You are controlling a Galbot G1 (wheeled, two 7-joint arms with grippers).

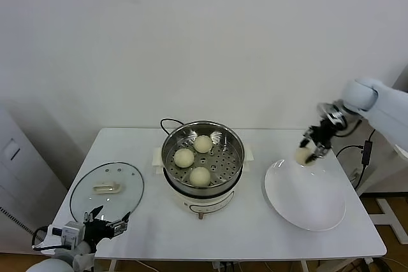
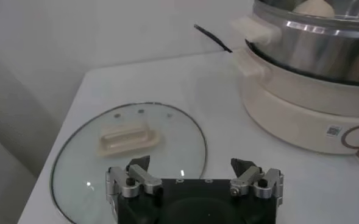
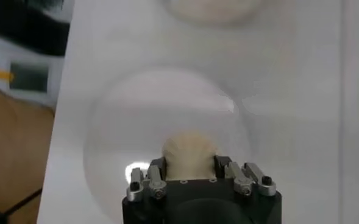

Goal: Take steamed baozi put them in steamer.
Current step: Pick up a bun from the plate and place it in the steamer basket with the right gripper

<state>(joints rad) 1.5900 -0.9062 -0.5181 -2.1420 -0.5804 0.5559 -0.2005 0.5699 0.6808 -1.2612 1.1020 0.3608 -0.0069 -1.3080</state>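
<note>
Three pale baozi (image 1: 199, 176) lie on the perforated tray of the shiny steamer (image 1: 173, 137) at the table's middle. My right gripper (image 1: 308, 152) is shut on a fourth baozi (image 3: 189, 154), lifted above the far rim of the white plate (image 1: 309, 202); the bun fills the gap between the fingers. My left gripper (image 2: 192, 167) rests open at the front left, just over the near rim of the glass lid (image 2: 81, 158), with nothing in it. The steamer's white base (image 2: 301, 115) shows in the left wrist view.
The glass lid (image 1: 83, 186) with its cream handle lies flat at the table's front left. A black cord (image 1: 167, 121) runs off behind the steamer. The right arm's cable hangs past the table's right edge.
</note>
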